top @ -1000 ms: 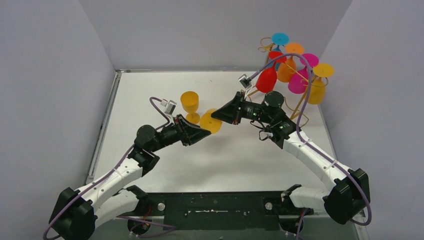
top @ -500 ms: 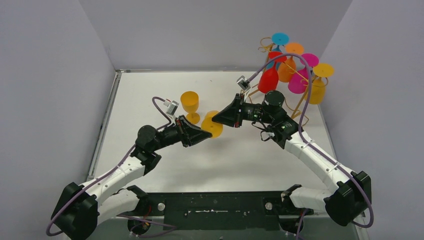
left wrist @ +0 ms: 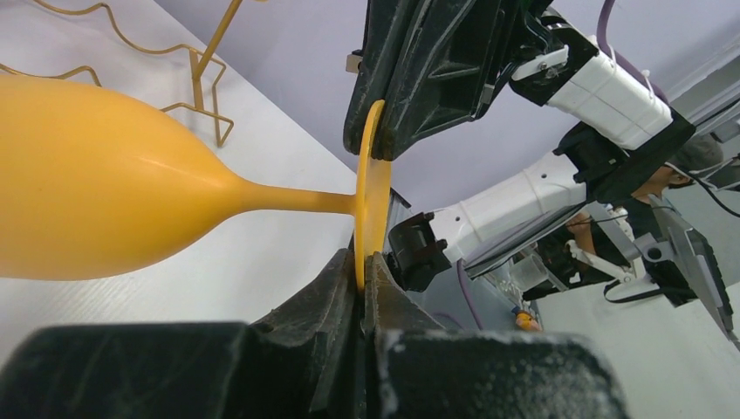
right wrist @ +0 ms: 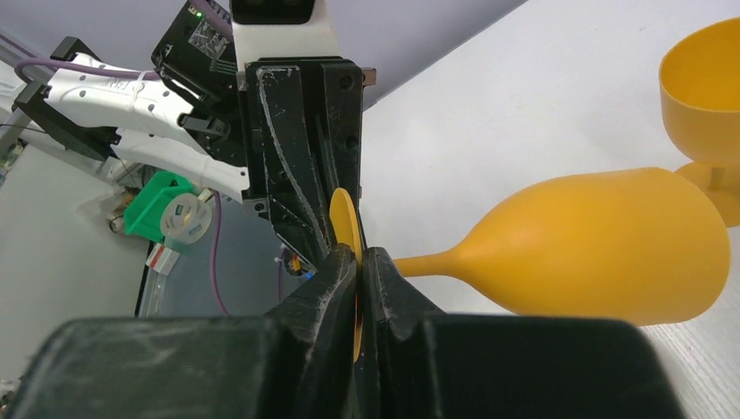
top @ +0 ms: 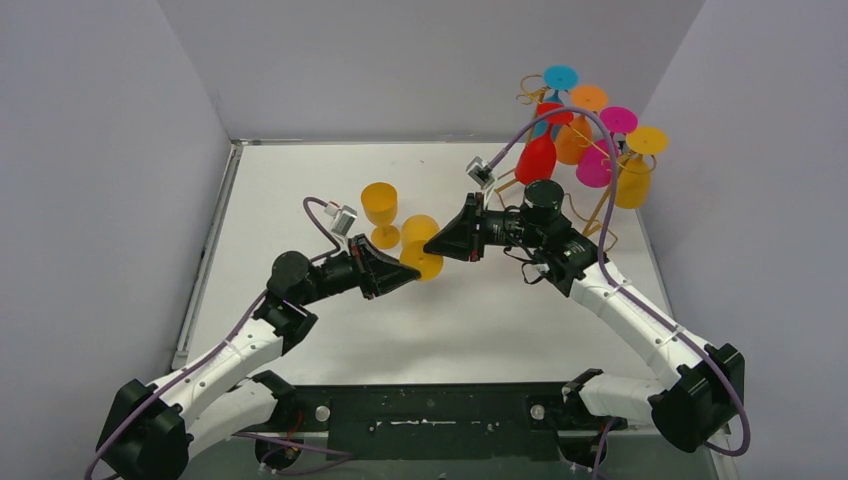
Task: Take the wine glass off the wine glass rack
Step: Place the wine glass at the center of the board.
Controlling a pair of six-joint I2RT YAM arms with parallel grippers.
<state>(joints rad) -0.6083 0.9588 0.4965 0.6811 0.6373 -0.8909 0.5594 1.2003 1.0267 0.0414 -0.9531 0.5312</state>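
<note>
A yellow wine glass (top: 421,257) hangs on its side between my two grippers, above the table's middle. My left gripper (top: 406,274) is shut on the lower rim of its round foot (left wrist: 373,179), and my right gripper (top: 433,245) is shut on the opposite rim. The left wrist view shows my left gripper (left wrist: 362,262) pinching the foot, with the bowl (left wrist: 96,209) pointing left. The right wrist view shows my right gripper (right wrist: 358,257) on the foot, with the bowl (right wrist: 602,253) to the right. The gold wine glass rack (top: 600,212) stands at the back right.
A second yellow glass (top: 380,210) stands upright on the table just behind my left gripper; it also shows in the right wrist view (right wrist: 707,96). Red, blue, orange, magenta and yellow glasses (top: 537,158) hang upside down on the rack. Grey walls enclose the table.
Both grippers and the held yellow glass have shifted slightly toward my base. The left gripper has closed in on the foot. The glass has turned so its bowl faces the camera more.
</note>
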